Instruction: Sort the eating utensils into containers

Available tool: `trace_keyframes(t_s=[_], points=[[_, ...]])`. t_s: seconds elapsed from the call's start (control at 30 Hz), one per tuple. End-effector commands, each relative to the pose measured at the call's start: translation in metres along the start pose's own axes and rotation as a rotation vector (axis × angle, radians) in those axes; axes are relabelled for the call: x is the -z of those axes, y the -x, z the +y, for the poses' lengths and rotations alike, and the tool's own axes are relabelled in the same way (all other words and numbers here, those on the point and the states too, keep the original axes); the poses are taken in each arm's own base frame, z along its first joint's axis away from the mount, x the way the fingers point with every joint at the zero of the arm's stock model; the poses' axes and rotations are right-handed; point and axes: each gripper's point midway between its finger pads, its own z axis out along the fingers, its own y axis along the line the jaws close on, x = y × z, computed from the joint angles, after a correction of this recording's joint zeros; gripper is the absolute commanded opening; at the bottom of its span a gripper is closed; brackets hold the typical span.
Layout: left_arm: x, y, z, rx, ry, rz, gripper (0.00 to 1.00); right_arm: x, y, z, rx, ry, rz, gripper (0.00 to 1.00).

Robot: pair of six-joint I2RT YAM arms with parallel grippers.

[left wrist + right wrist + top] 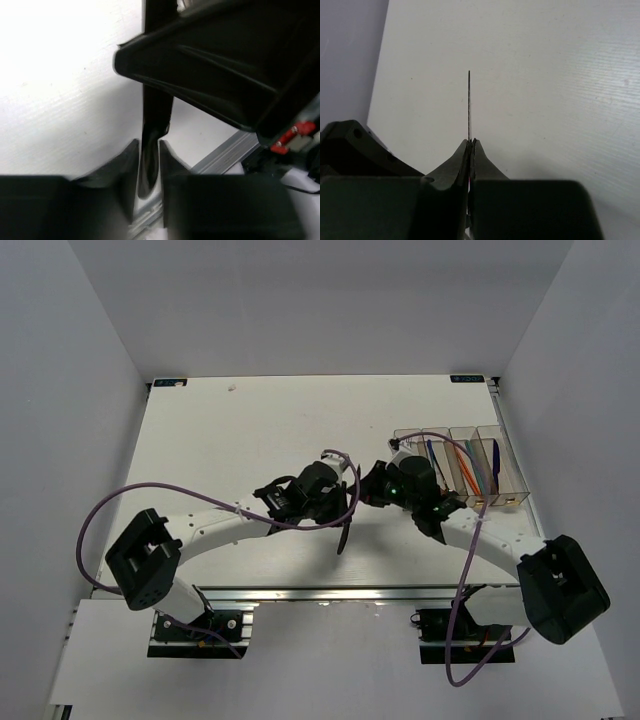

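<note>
My left gripper [342,512] [149,145] is opening around the rounded, glossy end of a slim dark utensil [344,532] [156,107], held above the table near the front middle. I cannot tell if it is the spoon or the knife. My right gripper [368,486] [471,141] is shut on a thin dark utensil seen edge-on [469,100]. Its black body [225,75] sits right over the utensil's shaft in the left wrist view, so both seem to be at the same piece. The clear containers [514,472] stand at the right, holding a blue knife [432,455] and chopsticks [470,466].
Purple cables [100,510] loop from both arms. An aluminium rail [330,593] [220,152] runs along the table's near edge. White walls close in the left, right and back sides.
</note>
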Motion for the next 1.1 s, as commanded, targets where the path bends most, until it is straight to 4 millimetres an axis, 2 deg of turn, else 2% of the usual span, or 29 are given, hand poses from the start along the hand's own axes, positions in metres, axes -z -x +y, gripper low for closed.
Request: trace_keyframes(t_s=[0.0,0.03,0.07,0.1,0.13,0.17,0.2,0.23,0.27,0.33,0.37,0.4,0.47,0.53,0.6,0.63,0.7,0.73,0.77,0.87,0.93,0.97,1.03,1.07], points=[[0.015,0.036,-0.015,0.004,0.005,-0.102,0.38,0.006,0.036,0.023,0.115,0.042,-0.086,0.00],[0.017,0.034,-0.009,0.006,0.035,-0.094,0.98,0.009,0.047,0.020,0.177,-0.004,-0.086,0.00],[0.021,0.039,-0.008,0.008,0.054,-0.110,0.98,0.012,0.055,0.019,0.208,-0.022,-0.088,0.00],[0.030,0.043,0.002,0.006,0.107,-0.134,0.98,0.018,0.059,0.005,0.271,-0.081,-0.061,0.00],[0.037,0.045,0.007,0.004,0.135,-0.145,0.98,0.024,0.085,0.014,0.316,-0.099,-0.100,0.00],[0.043,0.047,0.013,0.004,0.169,-0.159,0.98,0.028,0.094,0.009,0.350,-0.138,-0.094,0.00],[0.052,0.047,0.028,-0.004,0.248,-0.167,0.98,0.032,0.107,-0.002,0.385,-0.187,-0.092,0.00],[0.064,0.050,0.033,-0.020,0.272,-0.184,0.98,0.041,0.112,-0.020,0.454,-0.275,-0.051,0.00],[0.071,0.049,0.039,-0.030,0.300,-0.185,0.98,0.049,0.139,-0.014,0.499,-0.306,-0.086,0.00],[0.086,0.043,0.055,-0.077,0.379,-0.162,0.98,0.065,0.172,-0.055,0.535,-0.520,-0.106,0.00],[0.096,0.045,0.058,-0.089,0.391,-0.173,0.98,0.076,0.187,-0.063,0.569,-0.590,-0.102,0.00],[0.103,0.038,0.067,-0.108,0.423,-0.150,0.98,0.083,0.198,-0.086,0.561,-0.668,-0.089,0.00],[0.121,0.040,0.077,-0.137,0.465,-0.183,0.98,0.101,0.219,-0.108,0.633,-0.818,-0.096,0.00],[0.131,0.033,0.092,-0.174,0.513,-0.182,0.98,0.121,0.236,-0.129,0.656,-0.958,-0.127,0.00],[0.145,0.032,0.097,-0.186,0.518,-0.209,0.98,0.134,0.249,-0.140,0.636,-1.017,-0.172,0.00],[0.144,0.023,0.106,-0.205,0.532,-0.194,0.98,0.136,0.252,-0.142,0.629,-1.010,-0.188,0.00],[0.147,0.018,0.108,-0.200,0.507,-0.220,0.98,0.145,0.263,-0.151,0.660,-1.058,-0.224,0.00],[0.140,0.003,0.116,-0.210,0.504,-0.189,0.98,0.151,0.267,-0.155,0.671,-1.096,-0.230,0.00],[0.137,0.000,0.110,-0.198,0.462,-0.188,0.98,0.155,0.271,-0.164,0.668,-1.141,-0.228,0.00],[0.133,-0.003,0.090,-0.223,0.337,-0.169,0.98,0.165,0.284,-0.171,0.658,-1.160,-0.278,0.00],[0.138,0.001,0.089,-0.210,0.333,-0.201,0.98,0.161,0.289,-0.170,0.663,-1.101,-0.317,0.00],[0.138,-0.002,0.092,-0.208,0.336,-0.205,0.98,0.165,0.294,-0.174,0.664,-1.104,-0.328,0.00],[0.139,0.000,0.085,-0.209,0.294,-0.220,0.98,0.170,0.306,-0.176,0.694,-1.118,-0.330,0.00],[0.138,-0.001,0.084,-0.212,0.285,-0.218,0.98,0.171,0.308,-0.187,0.689,-1.138,-0.308,0.00]])
